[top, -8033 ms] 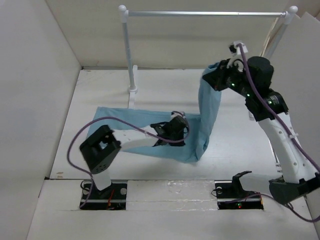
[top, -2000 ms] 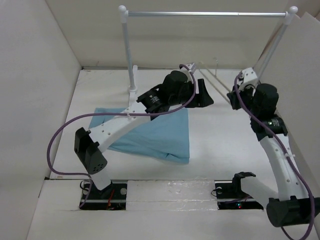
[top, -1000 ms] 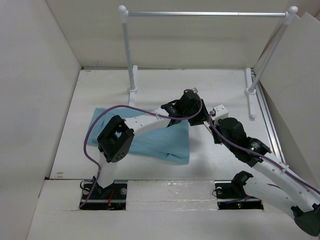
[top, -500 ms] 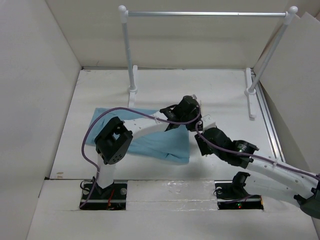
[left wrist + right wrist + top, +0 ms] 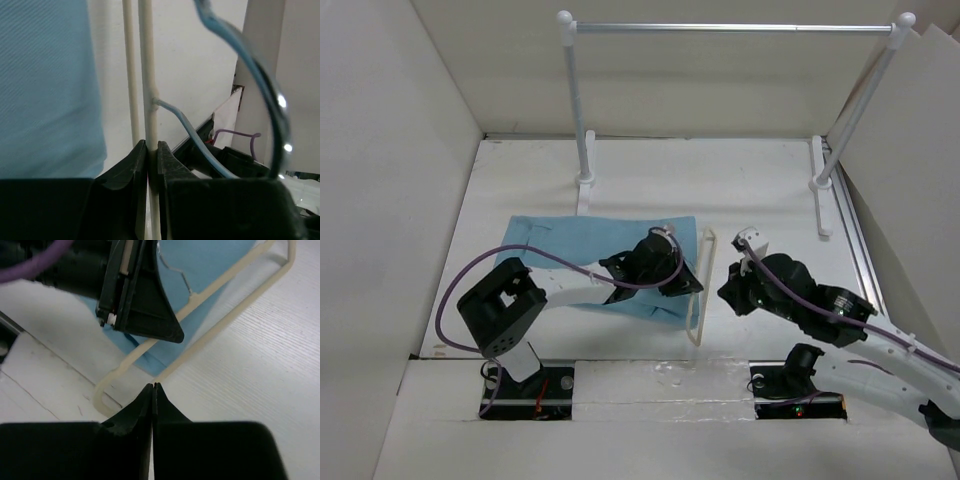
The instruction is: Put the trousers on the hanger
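The light blue trousers [image 5: 570,255] lie folded flat on the table, left of centre; they also show in the left wrist view [image 5: 45,85] and the right wrist view [image 5: 210,260]. The cream hanger [image 5: 699,290] lies along their right edge. My left gripper [image 5: 686,282] is shut on one hanger bar [image 5: 148,115], beside the metal hook [image 5: 245,50]. My right gripper [image 5: 728,292] is shut, with its tips [image 5: 152,386] short of the hanger's long bar [image 5: 225,315]. Nothing shows between its jaws.
A silver rail [image 5: 730,28] on white posts [image 5: 582,120] stands across the back of the table. White walls close in the left, the back and the right. The arm bases sit at the near edge [image 5: 660,385].
My left gripper has drawn back toward the near edge, and the hanger now shows along the trousers' right edge. My right gripper has moved toward the near edge, off the trousers.
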Motion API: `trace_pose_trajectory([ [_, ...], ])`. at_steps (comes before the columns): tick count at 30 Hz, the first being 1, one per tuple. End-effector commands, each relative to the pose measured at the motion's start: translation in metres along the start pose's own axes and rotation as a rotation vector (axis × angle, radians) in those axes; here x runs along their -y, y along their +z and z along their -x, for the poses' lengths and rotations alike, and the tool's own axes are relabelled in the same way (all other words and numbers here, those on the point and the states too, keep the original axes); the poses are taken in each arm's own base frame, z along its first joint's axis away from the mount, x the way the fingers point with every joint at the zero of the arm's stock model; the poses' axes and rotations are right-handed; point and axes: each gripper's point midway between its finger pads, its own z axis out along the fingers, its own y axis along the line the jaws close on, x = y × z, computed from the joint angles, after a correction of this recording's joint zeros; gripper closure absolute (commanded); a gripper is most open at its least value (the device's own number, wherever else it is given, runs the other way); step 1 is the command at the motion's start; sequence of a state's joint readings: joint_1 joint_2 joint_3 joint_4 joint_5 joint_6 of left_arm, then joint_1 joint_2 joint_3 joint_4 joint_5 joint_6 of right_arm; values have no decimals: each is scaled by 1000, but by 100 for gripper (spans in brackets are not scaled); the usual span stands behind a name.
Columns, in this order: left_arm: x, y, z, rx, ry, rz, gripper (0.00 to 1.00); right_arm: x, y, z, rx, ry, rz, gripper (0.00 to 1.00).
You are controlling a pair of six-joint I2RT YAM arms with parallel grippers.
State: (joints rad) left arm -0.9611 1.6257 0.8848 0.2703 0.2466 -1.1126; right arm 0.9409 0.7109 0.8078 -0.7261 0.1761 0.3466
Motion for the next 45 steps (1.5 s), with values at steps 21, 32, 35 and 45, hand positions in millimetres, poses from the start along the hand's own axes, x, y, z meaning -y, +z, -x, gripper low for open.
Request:
trace_pose_trajectory([
  [21, -28, 29, 28, 487, -122, 120, 100, 88, 121, 9, 64, 159, 77, 66],
  [32, -23, 31, 21, 491, -62, 177, 100, 81, 152, 21, 85, 172, 181, 72],
  [35, -26, 28, 21, 490, -47, 188, 100, 77, 164, 16, 56, 193, 184, 63],
  [45, -35, 29, 22, 460, -10, 150, 100, 65, 187, 4, 8, 301, 185, 50],
])
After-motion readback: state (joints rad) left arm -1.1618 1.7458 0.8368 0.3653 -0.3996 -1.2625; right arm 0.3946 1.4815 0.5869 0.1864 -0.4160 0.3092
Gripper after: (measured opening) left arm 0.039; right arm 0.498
